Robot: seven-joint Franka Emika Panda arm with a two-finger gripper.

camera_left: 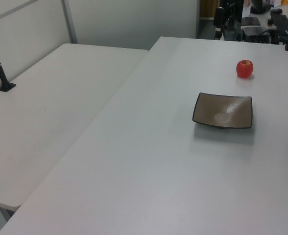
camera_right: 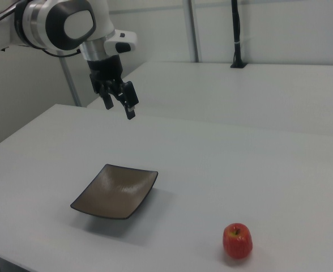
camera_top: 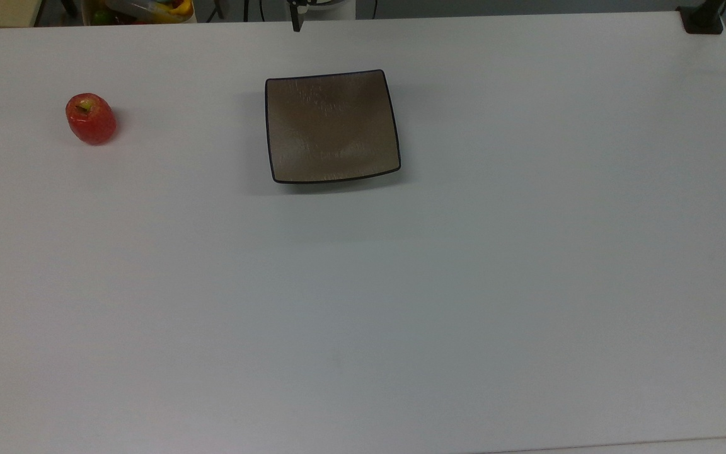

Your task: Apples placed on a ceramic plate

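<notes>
The square brown ceramic plate with a thin black rim [camera_top: 332, 126] lies on the wide white table [camera_top: 464, 284], toward twelve o'clock of the table's middle in the top view. The small glossy red apple [camera_top: 91, 118] sits upright on the table at nine o'clock from the plate in the top view, well apart from it. In the right view the black two-finger gripper [camera_right: 120, 106] hangs above the table at twelve o'clock from the plate, the apple at four o'clock from the plate.
</notes>
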